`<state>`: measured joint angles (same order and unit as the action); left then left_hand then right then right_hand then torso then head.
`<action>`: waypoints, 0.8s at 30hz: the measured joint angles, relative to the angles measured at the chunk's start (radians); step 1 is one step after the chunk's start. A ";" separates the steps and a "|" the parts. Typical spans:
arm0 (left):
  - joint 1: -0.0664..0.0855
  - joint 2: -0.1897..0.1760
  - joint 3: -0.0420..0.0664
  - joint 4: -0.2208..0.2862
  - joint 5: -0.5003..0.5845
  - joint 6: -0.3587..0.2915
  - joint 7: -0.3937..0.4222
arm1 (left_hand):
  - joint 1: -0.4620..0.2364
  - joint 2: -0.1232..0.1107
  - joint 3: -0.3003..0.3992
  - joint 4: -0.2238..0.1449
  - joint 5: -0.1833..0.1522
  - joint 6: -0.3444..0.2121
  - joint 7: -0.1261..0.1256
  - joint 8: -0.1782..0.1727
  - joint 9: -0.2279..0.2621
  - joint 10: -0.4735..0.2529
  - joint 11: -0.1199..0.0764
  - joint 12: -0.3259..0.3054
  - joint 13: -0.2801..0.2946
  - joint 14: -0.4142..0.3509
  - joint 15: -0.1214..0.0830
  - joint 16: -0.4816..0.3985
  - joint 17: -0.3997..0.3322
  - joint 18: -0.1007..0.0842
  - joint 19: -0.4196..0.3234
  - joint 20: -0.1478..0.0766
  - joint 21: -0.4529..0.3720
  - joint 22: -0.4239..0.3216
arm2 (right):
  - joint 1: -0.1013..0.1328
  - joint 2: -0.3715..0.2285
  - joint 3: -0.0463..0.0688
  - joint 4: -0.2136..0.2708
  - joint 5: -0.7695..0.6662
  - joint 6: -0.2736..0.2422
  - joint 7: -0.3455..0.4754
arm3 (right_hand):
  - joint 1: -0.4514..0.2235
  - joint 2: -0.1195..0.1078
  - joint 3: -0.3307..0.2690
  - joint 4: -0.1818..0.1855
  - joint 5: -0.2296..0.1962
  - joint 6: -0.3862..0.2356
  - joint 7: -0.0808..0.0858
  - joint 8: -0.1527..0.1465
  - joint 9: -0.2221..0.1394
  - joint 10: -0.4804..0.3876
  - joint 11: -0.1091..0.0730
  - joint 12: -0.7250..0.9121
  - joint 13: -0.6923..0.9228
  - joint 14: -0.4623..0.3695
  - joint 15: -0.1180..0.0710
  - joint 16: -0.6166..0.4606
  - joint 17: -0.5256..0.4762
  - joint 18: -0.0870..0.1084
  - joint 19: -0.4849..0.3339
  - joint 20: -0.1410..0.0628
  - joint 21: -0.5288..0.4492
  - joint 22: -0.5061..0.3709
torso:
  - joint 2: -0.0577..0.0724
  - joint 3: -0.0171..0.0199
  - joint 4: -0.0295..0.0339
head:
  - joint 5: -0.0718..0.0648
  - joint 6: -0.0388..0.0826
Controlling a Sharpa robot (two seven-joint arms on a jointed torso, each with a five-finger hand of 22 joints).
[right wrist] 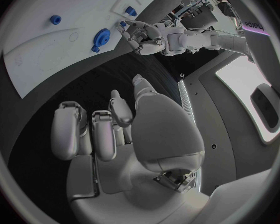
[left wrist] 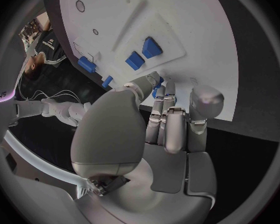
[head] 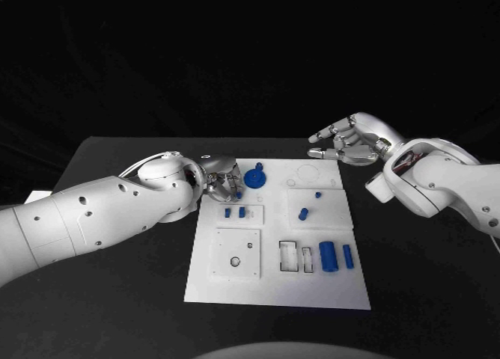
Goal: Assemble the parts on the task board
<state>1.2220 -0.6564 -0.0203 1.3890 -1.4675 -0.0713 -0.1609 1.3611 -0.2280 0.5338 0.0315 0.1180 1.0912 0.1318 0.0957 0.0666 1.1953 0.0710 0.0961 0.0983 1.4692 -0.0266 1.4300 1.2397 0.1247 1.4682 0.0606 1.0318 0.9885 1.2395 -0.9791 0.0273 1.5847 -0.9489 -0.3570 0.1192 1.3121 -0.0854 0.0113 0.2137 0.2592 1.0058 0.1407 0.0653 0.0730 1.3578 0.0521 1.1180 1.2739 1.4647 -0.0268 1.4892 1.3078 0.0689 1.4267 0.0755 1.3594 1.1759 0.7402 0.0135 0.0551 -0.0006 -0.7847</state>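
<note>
The white task board point(head: 315, 288) lies in the middle of the table. My left hand point(head: 220, 184) hovers at the board's far left edge, next to a blue gear point(head: 255, 179). It pinches a small blue part point(left wrist: 157, 88) between thumb and fingertips, just beyond two blue blocks point(left wrist: 143, 54) that stand in a raised plate. My right hand point(head: 347, 142) hangs over the table beyond the board's far right corner, fingers apart and holding nothing. From the right wrist, the gear point(right wrist: 101, 37) and my left hand point(right wrist: 143, 35) lie beyond my right hand point(right wrist: 115, 129).
Two small blue pegs point(head: 317, 196) point(head: 303, 214) stand in the right middle plate. A blue cylinder point(head: 328, 256) and a thin blue bar point(head: 348, 256) lie beside empty slots point(head: 288, 255) at the near right. A plate with a round hole point(head: 235, 254) sits near left.
</note>
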 measured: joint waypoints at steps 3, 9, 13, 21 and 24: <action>0.000 0.000 0.000 0.000 0.000 0.001 -0.001 | 0.000 0.000 0.000 0.000 0.000 0.000 0.000 0.000 0.000 0.000 0.000 0.000 0.000 0.000 0.000 0.000 0.000 0.000 0.000 0.000 0.000 0.000 | 0.000 0.000 0.000 0.000 0.000 0.000 0.000 | 0.000 0.000 0.000 0.000 0.000 0.000 0.000 0.000 0.000 0.000 0.000 0.000 0.000 0.000 0.000 0.000 0.000 0.000 0.000 0.000 0.000 0.000 | 0.000 0.0001 0.0001 | 0.000 0.000; 0.000 -0.002 0.000 0.001 0.000 0.002 -0.003 | 0.000 0.000 0.000 0.000 0.000 0.000 0.000 -0.004 0.000 0.000 0.000 0.000 0.000 -0.003 0.003 0.000 -0.002 0.000 -0.004 0.003 -0.006 -0.003 | 0.000 0.000 0.000 -0.001 0.000 0.000 0.000 | 0.000 0.000 0.000 0.000 0.000 0.000 0.000 0.000 0.000 0.000 0.000 0.000 0.000 0.000 0.000 0.000 0.000 0.000 0.000 0.000 0.000 0.000 | 0.000 0.0001 0.0001 | 0.000 -0.001; 0.000 -0.006 0.000 0.003 0.000 0.003 -0.004 | 0.000 0.000 0.000 0.000 0.000 0.000 0.000 -0.004 0.000 -0.003 0.003 0.000 -0.001 -0.003 0.003 0.000 -0.005 0.000 -0.004 0.003 -0.006 -0.004 | 0.000 0.000 0.000 -0.002 0.000 0.000 0.000 | 0.000 0.000 0.000 0.000 0.000 0.000 0.000 0.000 0.000 0.000 0.000 0.000 0.000 0.000 0.000 0.000 0.000 0.000 0.000 0.000 0.000 0.000 | 0.000 0.0002 0.0001 | 0.000 -0.001; 0.000 -0.022 0.000 0.010 0.000 0.001 -0.004 | -0.003 -0.003 0.000 0.000 0.000 -0.034 0.009 -0.029 -0.002 -0.013 0.006 -0.008 -0.003 -0.003 0.003 -0.005 -0.010 0.000 0.000 0.007 -0.014 -0.009 | 0.000 -0.002 0.000 -0.012 0.000 0.000 -0.001 | 0.000 0.000 -0.003 -0.003 0.004 0.000 0.000 0.000 0.000 -0.022 0.000 -0.032 -0.021 0.000 0.000 -0.004 0.000 0.000 0.000 0.000 -0.004 -0.007 | 0.000 -0.0001 -0.0005 | -0.002 -0.001; 0.000 -0.027 0.000 0.011 0.000 -0.001 -0.004 | -0.005 -0.005 0.000 0.000 0.000 -0.050 0.011 -0.031 -0.002 -0.020 0.006 -0.009 -0.003 -0.003 0.003 -0.005 -0.012 0.000 0.000 0.007 -0.017 -0.009 | 0.000 -0.003 0.000 -0.017 0.000 0.000 -0.002 | 0.005 0.005 -0.003 -0.003 0.004 0.000 0.000 0.000 0.000 -0.045 -0.002 -0.078 -0.052 0.000 0.000 -0.008 0.000 0.000 -0.004 0.004 -0.004 -0.011 | 0.000 -0.0002 -0.0005 | -0.005 -0.001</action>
<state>1.2218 -0.6838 -0.0204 1.3997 -1.4672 -0.0720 -0.1646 1.3562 -0.2331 0.5338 0.0315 0.1180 1.0412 0.1425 0.0649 0.0642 1.1754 0.0766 0.0870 0.0950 1.4657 -0.0232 1.4251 1.2277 0.1248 1.4684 0.0677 1.0144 0.9791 1.2393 -0.9819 0.0273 1.5681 -0.9489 -0.3567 0.1171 1.3174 -0.0801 0.0085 0.2109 0.2633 1.0056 0.1405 0.0653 0.0727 1.3130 0.0502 1.0403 1.2218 1.4647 -0.0268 1.4815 1.3076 0.0689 1.4230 0.0791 1.3552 1.1653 0.7402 0.0133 0.0546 -0.0053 -0.7856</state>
